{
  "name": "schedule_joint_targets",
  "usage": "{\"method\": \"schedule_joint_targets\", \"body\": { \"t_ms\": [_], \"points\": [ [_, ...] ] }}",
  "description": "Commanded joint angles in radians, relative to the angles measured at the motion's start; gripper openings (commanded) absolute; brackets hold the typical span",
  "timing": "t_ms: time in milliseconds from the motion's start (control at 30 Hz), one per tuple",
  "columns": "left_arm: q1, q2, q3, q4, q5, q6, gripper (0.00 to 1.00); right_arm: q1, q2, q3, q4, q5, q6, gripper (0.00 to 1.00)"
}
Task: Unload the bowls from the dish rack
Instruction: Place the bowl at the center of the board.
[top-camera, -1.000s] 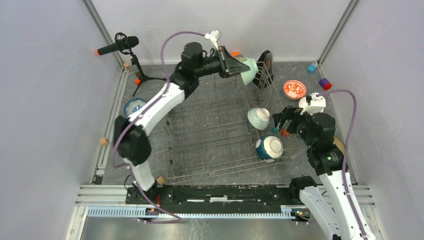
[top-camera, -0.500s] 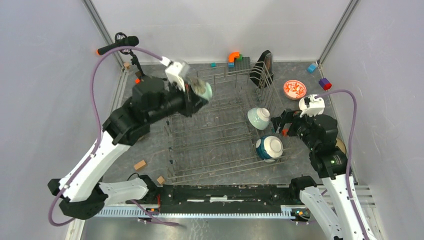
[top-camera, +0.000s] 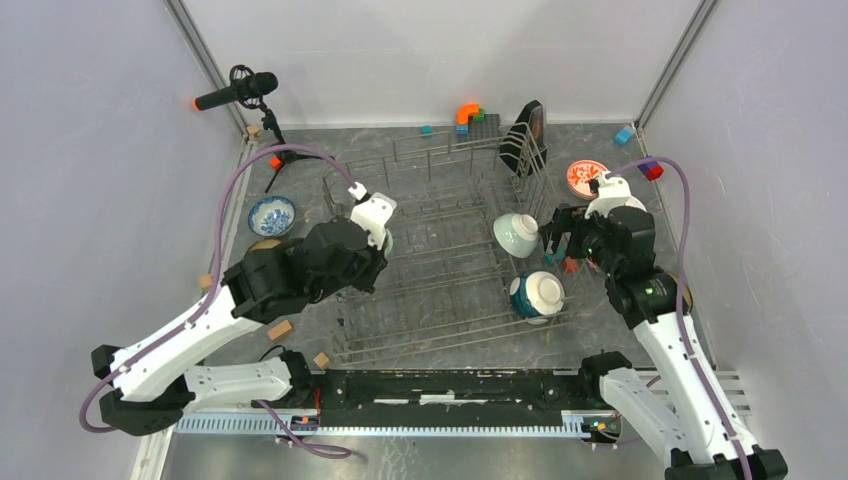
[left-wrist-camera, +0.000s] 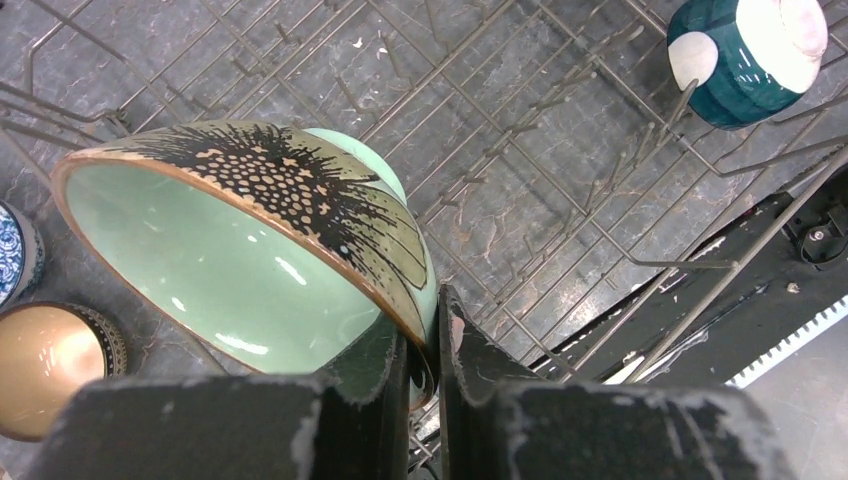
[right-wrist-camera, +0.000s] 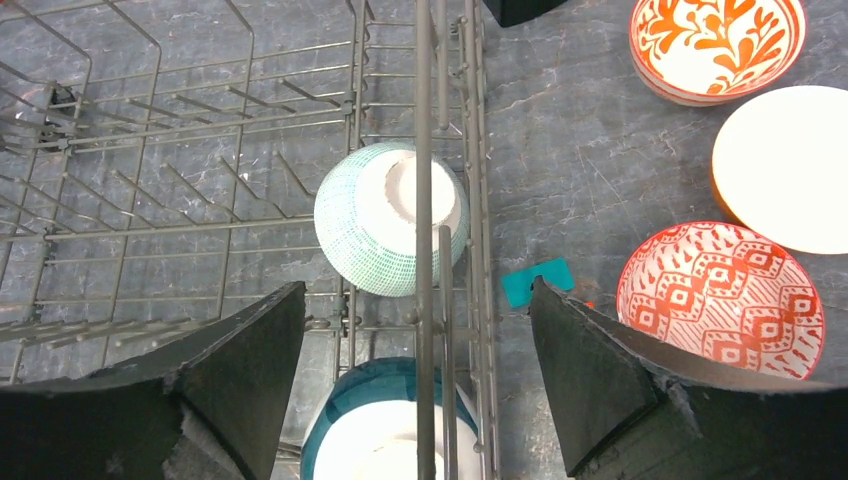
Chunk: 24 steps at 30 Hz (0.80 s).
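Note:
My left gripper (left-wrist-camera: 428, 320) is shut on the rim of a mint green bowl (left-wrist-camera: 230, 250) with a black feathery pattern, held tilted above the left part of the dish rack (top-camera: 440, 300). Two bowls lie in the rack's right end: a pale green-patterned one (top-camera: 517, 235) turned upside down and a teal one with a white base (top-camera: 537, 295). My right gripper (right-wrist-camera: 415, 290) is open and hovers astride the rack's right wall, above the gap between those two bowls, touching neither.
Left of the rack stand a blue-white bowl (top-camera: 271, 214) and a tan bowl (left-wrist-camera: 50, 365). Right of it are a red-floral bowl (right-wrist-camera: 715, 40), a white one (right-wrist-camera: 790, 165), a red-lattice one (right-wrist-camera: 720, 300) and a teal block (right-wrist-camera: 537, 280). A microphone stand (top-camera: 270, 140) is far left.
The left arm has swung from the rack's far right corner leftward and nearer, carrying the mint green bowl. The right gripper has shifted slightly farther back and its jaws have narrowed a little.

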<state>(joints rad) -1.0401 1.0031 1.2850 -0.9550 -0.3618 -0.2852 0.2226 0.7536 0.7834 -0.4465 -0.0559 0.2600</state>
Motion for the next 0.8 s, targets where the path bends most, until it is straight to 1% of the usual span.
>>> {"method": "schedule_joint_targets", "body": {
  "t_ms": [0,100,167,233,333,400,433,467,500,567,600,633,700,767],
  "points": [
    [-0.004,-0.064,-0.027,0.131,-0.049,0.015,0.02,0.034,0.071,0.011,-0.028,0.014,-0.001,0.84],
    [-0.004,-0.068,-0.055,0.144,-0.053,0.016,0.02,0.037,0.084,0.01,-0.002,0.011,0.027,0.74],
    [-0.004,-0.073,-0.069,0.157,-0.07,0.023,0.02,0.039,0.083,-0.003,0.027,-0.001,0.066,0.66],
    [-0.004,-0.077,-0.072,0.167,-0.103,0.037,0.02,0.042,0.082,-0.019,0.058,-0.015,0.105,0.6],
    [-0.004,-0.077,-0.07,0.162,-0.242,0.046,0.02,0.05,0.083,-0.04,0.1,-0.03,0.156,0.56],
    [0.002,-0.059,-0.058,0.131,-0.378,0.035,0.02,0.055,0.083,-0.044,0.113,-0.031,0.167,0.55],
    [0.015,-0.047,-0.046,0.104,-0.436,0.024,0.02,0.056,0.08,-0.044,0.114,-0.027,0.165,0.56],
    [0.039,-0.031,-0.037,0.083,-0.464,0.013,0.02,0.056,0.077,-0.043,0.112,-0.022,0.163,0.59],
    [0.091,-0.018,-0.028,0.067,-0.454,0.008,0.02,0.056,0.07,-0.041,0.108,-0.013,0.157,0.62],
    [0.229,-0.003,-0.022,0.053,-0.35,0.005,0.02,0.056,0.052,-0.033,0.092,0.002,0.138,0.72],
    [0.278,-0.002,-0.025,0.055,-0.302,0.004,0.02,0.056,0.044,-0.03,0.081,0.008,0.127,0.77],
    [0.311,-0.002,-0.027,0.051,-0.292,0.006,0.02,0.056,0.032,-0.028,0.071,0.013,0.119,0.81],
    [0.332,0.008,-0.022,0.024,-0.347,0.002,0.02,0.056,0.007,-0.024,0.048,0.027,0.105,0.88],
    [0.356,0.022,-0.012,-0.008,-0.414,-0.004,0.02,0.056,-0.021,-0.027,0.036,0.033,0.093,0.92]
  ]
}}
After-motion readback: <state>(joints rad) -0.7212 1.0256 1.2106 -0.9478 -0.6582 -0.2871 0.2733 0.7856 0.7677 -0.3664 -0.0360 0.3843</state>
